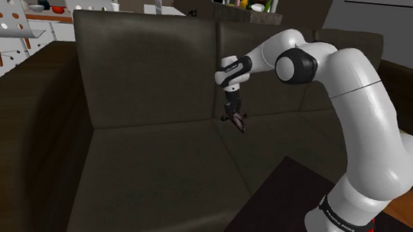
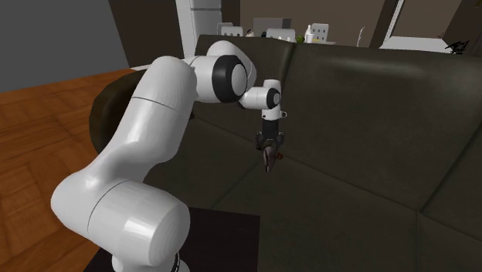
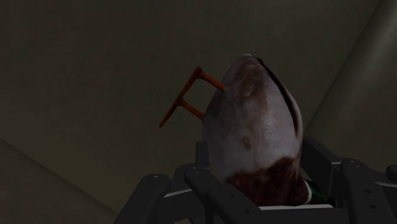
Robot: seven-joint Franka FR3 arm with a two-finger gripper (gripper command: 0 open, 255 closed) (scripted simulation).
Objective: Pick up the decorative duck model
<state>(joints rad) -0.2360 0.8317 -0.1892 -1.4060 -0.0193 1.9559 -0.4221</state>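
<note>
Clasps duck (image 3: pixel 251 133) tight between fingers of gripper (image 1: pixel 234 117); holds it before sofa (image 1: pixel 156 153) backrest, orange legs (image 3: pixel 184 102) jutting out.

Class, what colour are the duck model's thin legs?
Orange. The legs of the duck model show best in the wrist view.

The duck (image 3: pixel 254 127) is pale grey-brown with a reddish-brown chest, a touch of green at the head and thin orange legs. It hangs tail-down, clasped at the head end by the gripper (image 1: pixel 236 112), above the sofa (image 1: pixel 156 153) seat.
</note>
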